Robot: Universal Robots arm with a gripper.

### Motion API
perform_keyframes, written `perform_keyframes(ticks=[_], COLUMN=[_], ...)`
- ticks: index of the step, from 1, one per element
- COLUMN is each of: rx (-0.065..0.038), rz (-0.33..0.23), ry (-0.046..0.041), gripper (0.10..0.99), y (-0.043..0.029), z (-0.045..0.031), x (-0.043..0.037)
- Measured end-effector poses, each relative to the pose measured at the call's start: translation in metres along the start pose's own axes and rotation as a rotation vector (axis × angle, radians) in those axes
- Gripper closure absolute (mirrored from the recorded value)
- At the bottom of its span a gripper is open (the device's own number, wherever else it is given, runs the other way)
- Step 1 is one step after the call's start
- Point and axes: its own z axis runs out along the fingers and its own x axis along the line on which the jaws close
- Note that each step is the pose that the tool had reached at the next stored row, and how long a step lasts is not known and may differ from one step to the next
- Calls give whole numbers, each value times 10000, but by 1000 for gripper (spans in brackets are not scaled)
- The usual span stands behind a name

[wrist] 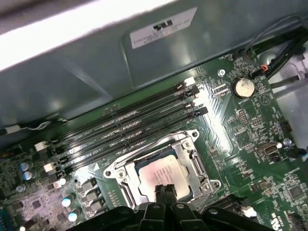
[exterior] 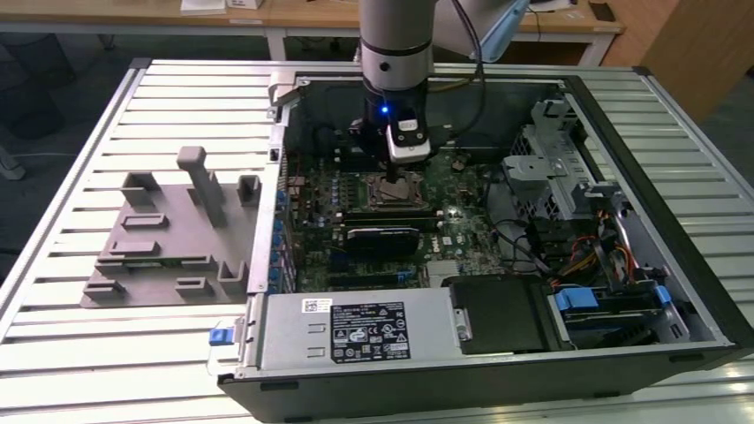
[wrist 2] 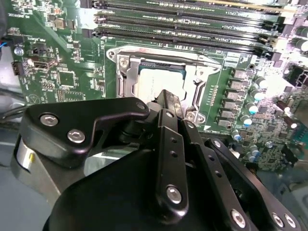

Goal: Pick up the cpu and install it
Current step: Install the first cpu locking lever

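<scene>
In the exterior view, the arm reaches down into an open computer case (exterior: 659, 203) lying on its side on a slatted metal table (exterior: 71, 177). The gripper (exterior: 395, 181) hangs directly over the CPU socket (exterior: 395, 191) near the middle of the green motherboard (exterior: 460, 221). The cpu itself is too small and too covered by the gripper to make out here. On the table toward the exterior view's left, well apart from the case, sits a grey plastic holder fixture (exterior: 165, 238) with upright blocks. A power supply (exterior: 353, 331) with a label fills the near corner of the case, and a drive cage (exterior: 548, 168) stands toward the exterior view's right.

In the second wrist view, the gripper (wrist 2: 168, 103) has its black fingers (wrist 2: 169, 144) drawn together into a narrow point, with no gap visible between them and nothing held. The tip is right at the cpu (wrist 2: 154, 84), which lies flat inside the socket's metal frame (wrist 2: 122, 72); contact cannot be confirmed. Memory slots (wrist 2: 183, 24) run beside the socket.

In the first wrist view, the cpu (wrist: 159, 175) sits seated in the socket (wrist: 192, 159), its pale silver top showing. The gripper (wrist: 164, 188) comes to a closed tip over the chip's edge. Four black memory slots (wrist: 130, 127) lie just beside the frame, and a coin cell battery (wrist: 243, 87) sits further off on the board
</scene>
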Motion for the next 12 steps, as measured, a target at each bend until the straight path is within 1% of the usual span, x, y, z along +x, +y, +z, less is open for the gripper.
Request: perform_keyframes(ticks=[4,5,8,10,12], rx=[-11,-28,-49,-46,-44], rz=[-190,-461,-899,-1067,-1114], ry=[10,21,40,43,44], gripper=[980,980,980,980,980], y=[2,2,2,2,7], z=[-42,-41,-42,-42,-41], x=[-2,-3,-2,-3,-14])
